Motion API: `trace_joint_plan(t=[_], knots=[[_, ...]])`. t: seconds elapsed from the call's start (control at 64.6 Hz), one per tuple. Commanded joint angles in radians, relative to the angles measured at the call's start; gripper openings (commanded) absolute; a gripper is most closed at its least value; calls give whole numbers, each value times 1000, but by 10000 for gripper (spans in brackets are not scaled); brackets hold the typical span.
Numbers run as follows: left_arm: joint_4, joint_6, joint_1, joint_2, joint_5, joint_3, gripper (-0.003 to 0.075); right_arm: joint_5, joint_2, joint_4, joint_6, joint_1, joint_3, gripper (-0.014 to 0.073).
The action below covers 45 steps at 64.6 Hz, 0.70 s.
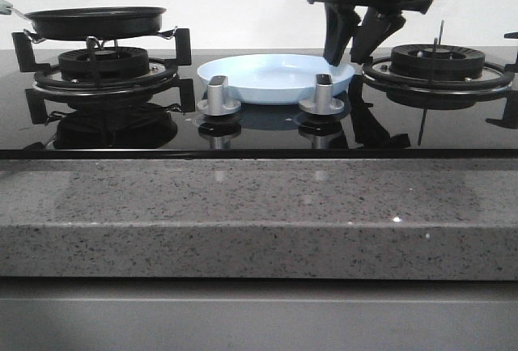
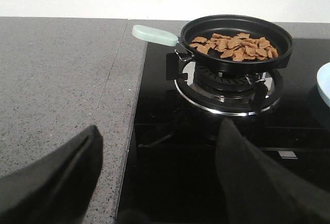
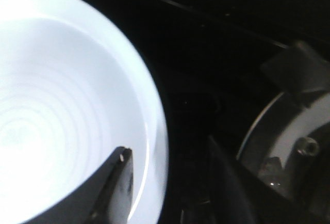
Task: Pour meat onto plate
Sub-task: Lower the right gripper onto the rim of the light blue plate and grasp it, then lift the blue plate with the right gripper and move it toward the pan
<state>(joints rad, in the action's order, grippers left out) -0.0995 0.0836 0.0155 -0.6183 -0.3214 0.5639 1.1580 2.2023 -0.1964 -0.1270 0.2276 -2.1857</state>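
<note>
- The right pincer (image 1: 354, 54) is held spread, straddling the rim of the glossy pale-blue round plate (image 1: 271, 78).
- The tan meat chunks (image 2: 234, 47) are seen in the black frying pan (image 2: 234, 38), well beyond the spread, empty left pincer (image 2: 160, 177).

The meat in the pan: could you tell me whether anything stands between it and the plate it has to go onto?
Nothing visible blocks that path. The meat lies in the black pan on the left burner, and the plate sits beside it on bare glass cooktop. The right end effector, open, straddles the plate's far-right rim, away from the pan side.
</note>
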Motion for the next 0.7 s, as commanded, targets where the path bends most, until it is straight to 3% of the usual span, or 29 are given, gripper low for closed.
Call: trace_joint_plan(t=[0.0,0.217,0.371,0.526,0.681], knots=[[-10,-11,-4,-4,85,27,459,-16,-49,-29,-23,3,-33,356],[-10,-11,-4,-4,85,27,459,-13,-31,-29,-23,3,-33,337],[-10,-11,-4,-4,85,27,459,-12,-30,-29,-23,3,-33,163],[-10,-11,-4,-4,85,27,459,-5,-30,-29,-23,3,-35,-74],[-10,-11,-4,-4,85,27,459,33,-30,-28,-23,1,-94,-61]])
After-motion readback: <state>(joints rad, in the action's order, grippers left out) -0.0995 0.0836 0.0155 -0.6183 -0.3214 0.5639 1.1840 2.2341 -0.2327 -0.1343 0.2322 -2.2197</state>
